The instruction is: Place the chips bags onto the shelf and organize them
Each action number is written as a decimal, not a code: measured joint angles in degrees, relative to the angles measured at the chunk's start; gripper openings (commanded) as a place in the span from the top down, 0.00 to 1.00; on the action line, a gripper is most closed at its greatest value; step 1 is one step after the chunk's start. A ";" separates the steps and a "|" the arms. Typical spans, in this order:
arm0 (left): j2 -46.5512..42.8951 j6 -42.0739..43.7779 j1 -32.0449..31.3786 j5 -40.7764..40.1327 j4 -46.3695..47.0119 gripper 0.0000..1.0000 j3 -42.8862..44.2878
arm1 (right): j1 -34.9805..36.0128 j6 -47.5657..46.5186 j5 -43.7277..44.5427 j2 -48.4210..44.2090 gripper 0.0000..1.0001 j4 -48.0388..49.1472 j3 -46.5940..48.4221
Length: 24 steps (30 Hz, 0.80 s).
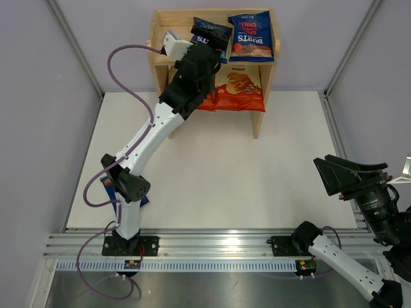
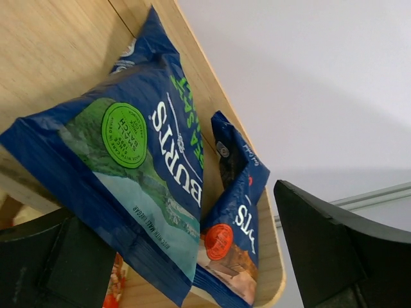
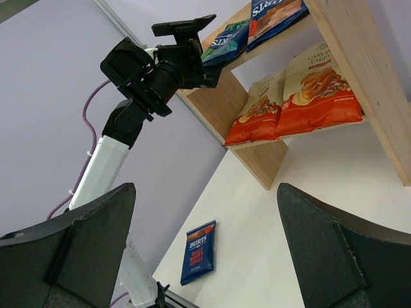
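The left jaws stand wide open at the top tier of the shelf (image 1: 264,96), one on each side of the teal-green Burts bag (image 2: 128,160). That bag lies there beside a red-labelled Burts bag (image 1: 252,36), and whether the jaws touch it cannot be told. Two Cassava Chips bags (image 3: 318,90) stand side by side on the lower tier. Another Burts bag (image 3: 199,251) lies flat on the table (image 1: 244,173). The right jaws gape wide and empty.

Top camera overhead, looking down; left wrist close against shelf (image 2: 51,51); right wrist far off, high, angled up; all share shelf.
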 measured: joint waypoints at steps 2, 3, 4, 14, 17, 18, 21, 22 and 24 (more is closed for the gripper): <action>0.09 0.98 0.39 0.07 -2.71 0.01 1.62 | 0.00 0.02 0.00 0.00 0.01 -0.02 0.00; 0.39 1.62 0.66 0.07 -4.55 0.01 3.02 | 0.00 0.00 -0.02 0.00 0.00 -0.04 0.04; 0.68 2.29 0.96 0.04 -6.10 0.01 4.15 | 0.00 0.02 -0.02 0.00 0.01 -0.15 0.11; 0.44 5.95 1.66 1.77 -10.21 0.01 5.64 | 0.00 0.07 -0.22 0.46 0.01 -1.49 0.76; -0.39 6.34 1.46 2.36 -10.36 0.01 4.66 | 0.00 0.28 -0.28 0.87 0.00 -1.66 0.76; -0.61 6.58 1.29 2.38 -10.73 0.01 4.57 | 0.00 0.42 -0.33 1.05 0.01 -1.77 0.76; -0.98 7.08 0.68 2.36 -12.00 0.01 4.57 | 0.00 0.63 -0.70 1.38 0.00 -2.16 0.76; -1.07 7.15 0.55 2.36 -12.20 0.01 4.57 | 0.00 0.66 -0.83 1.38 0.00 -2.29 0.76; -1.29 7.13 0.39 2.38 -12.72 0.05 4.55 | 0.00 0.70 -1.25 1.38 0.01 -2.38 0.76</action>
